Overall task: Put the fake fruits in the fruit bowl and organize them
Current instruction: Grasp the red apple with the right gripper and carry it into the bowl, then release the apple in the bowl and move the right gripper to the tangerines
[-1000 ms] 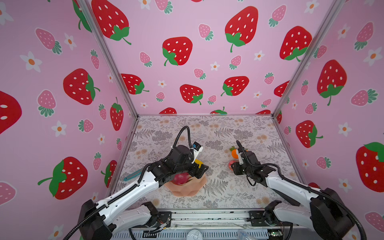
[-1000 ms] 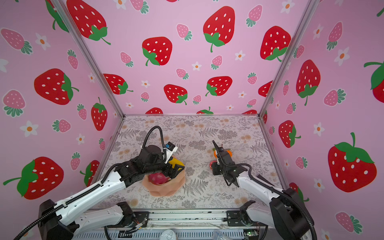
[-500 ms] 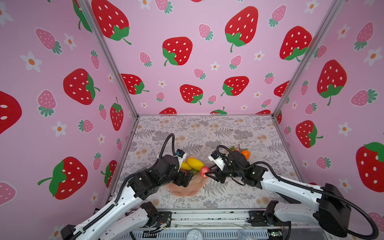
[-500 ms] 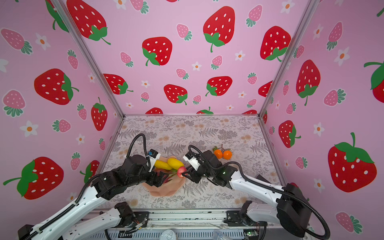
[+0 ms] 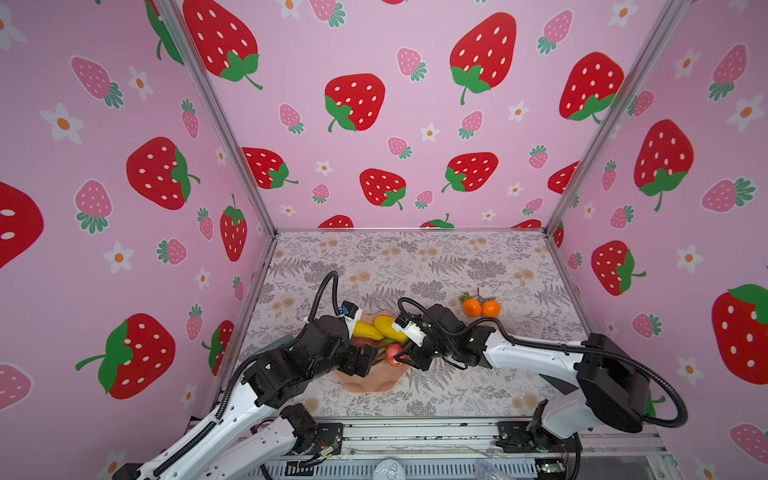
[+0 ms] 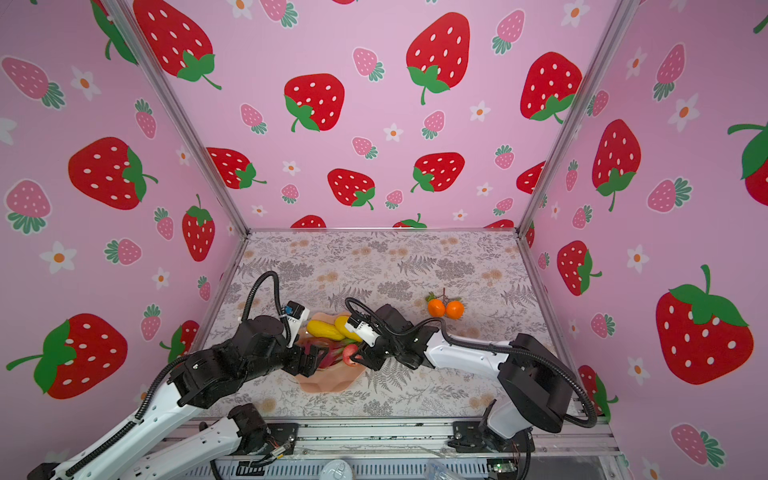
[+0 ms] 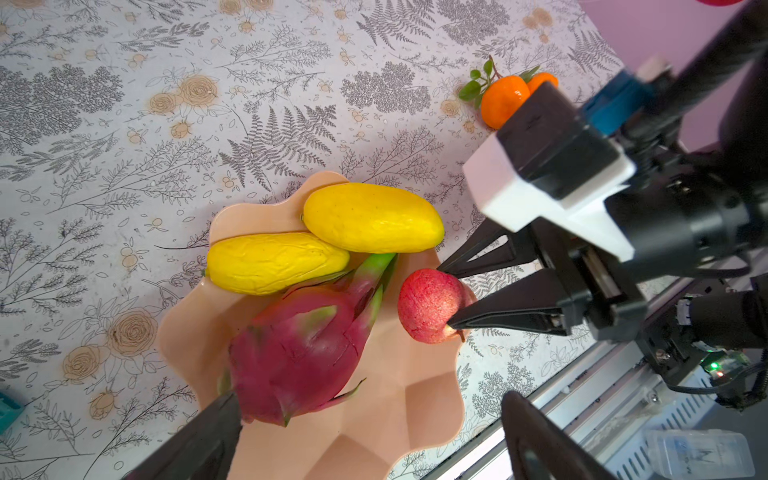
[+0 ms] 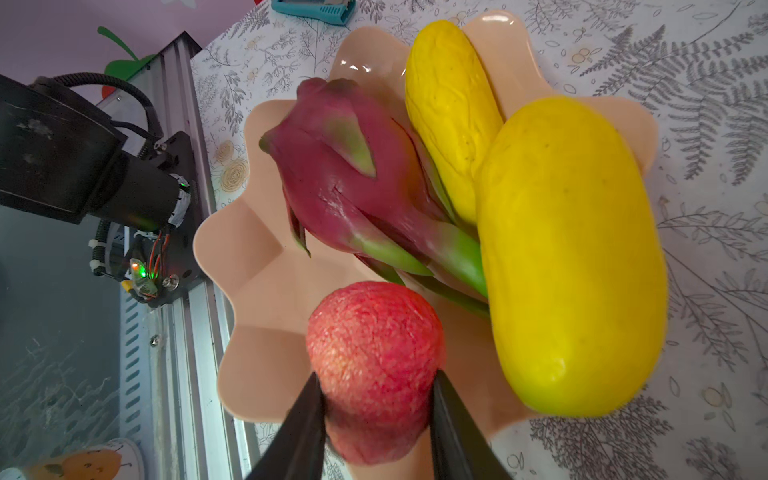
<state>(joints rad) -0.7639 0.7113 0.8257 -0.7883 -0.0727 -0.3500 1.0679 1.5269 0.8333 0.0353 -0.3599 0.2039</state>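
Observation:
The peach-pink fruit bowl sits near the table's front. In it lie two yellow fruits and a magenta dragon fruit. My right gripper is shut on the small red-pink fruit, held over the bowl's right rim. My left gripper stands wide open over the bowl's near-left side, beside the dragon fruit, holding nothing. Two joined oranges lie on the table to the right.
A teal object lies on the table left of the bowl. The metal front rail runs in front of the bowl's near edge. Pink strawberry walls close in three sides.
My right gripper carried the red-pink fruit leftward from beside the oranges to the bowl's right rim. My left arm drew back toward the front, uncovering the yellow fruits.

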